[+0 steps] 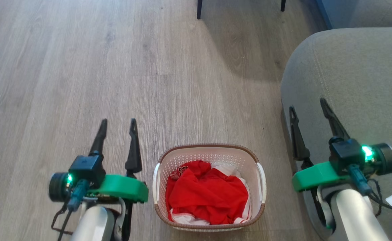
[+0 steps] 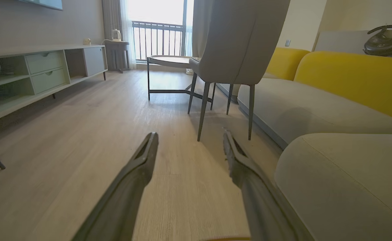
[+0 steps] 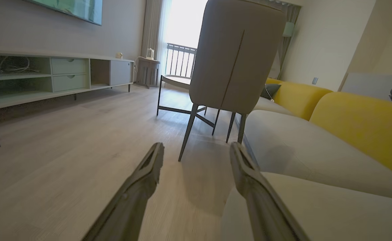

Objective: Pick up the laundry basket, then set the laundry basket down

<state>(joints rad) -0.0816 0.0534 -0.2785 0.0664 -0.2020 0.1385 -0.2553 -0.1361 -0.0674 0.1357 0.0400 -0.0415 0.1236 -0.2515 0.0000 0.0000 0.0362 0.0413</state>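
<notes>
The left forearm (image 1: 93, 224) comes up from the lower left of the head view, and the right forearm (image 1: 355, 214) from the lower right. Each wrist carries a green collar (image 1: 122, 187) and a dark camera block (image 1: 85, 167) with a small green light lit. The left gripper (image 1: 118, 121) points up the frame, its fingers spread apart. The right gripper (image 1: 307, 103) sits higher in the frame, spread likewise and leaning slightly left. Both wrist views show the same wide gap.
</notes>
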